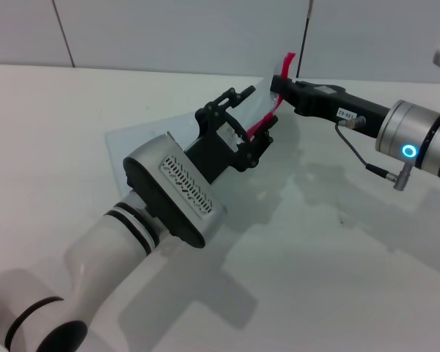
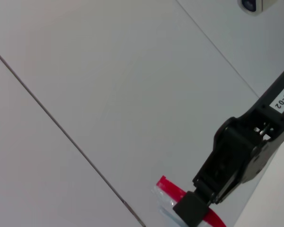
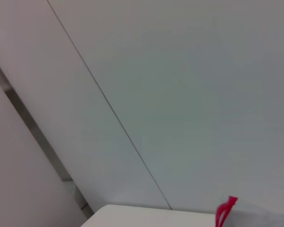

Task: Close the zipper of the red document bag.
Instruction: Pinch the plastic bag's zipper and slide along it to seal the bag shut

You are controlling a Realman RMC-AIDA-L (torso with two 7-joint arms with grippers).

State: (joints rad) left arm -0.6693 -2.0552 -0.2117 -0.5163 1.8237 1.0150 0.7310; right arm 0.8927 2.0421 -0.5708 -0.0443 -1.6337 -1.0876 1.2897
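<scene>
About to pinch zipper (image 1: pixel 262 123) mid-edge: left hand (image 1: pixel 251 139), to steady it | right hand (image 1: pixel 280 86) clamps the lifted end, tensioning red document bag (image 1: pixel 143 139) | closure judged unfinished

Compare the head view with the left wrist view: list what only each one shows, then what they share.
Only the head view shows the left pincer over the red document bag, which is held up over the white table, and the left arm's pale body. Only the left wrist view shows a close look at the right pincer shut on the end of the zipper, with the wall seams behind. Both show the right pincer clamped on the raised red zipper and the right arm's black body.
</scene>
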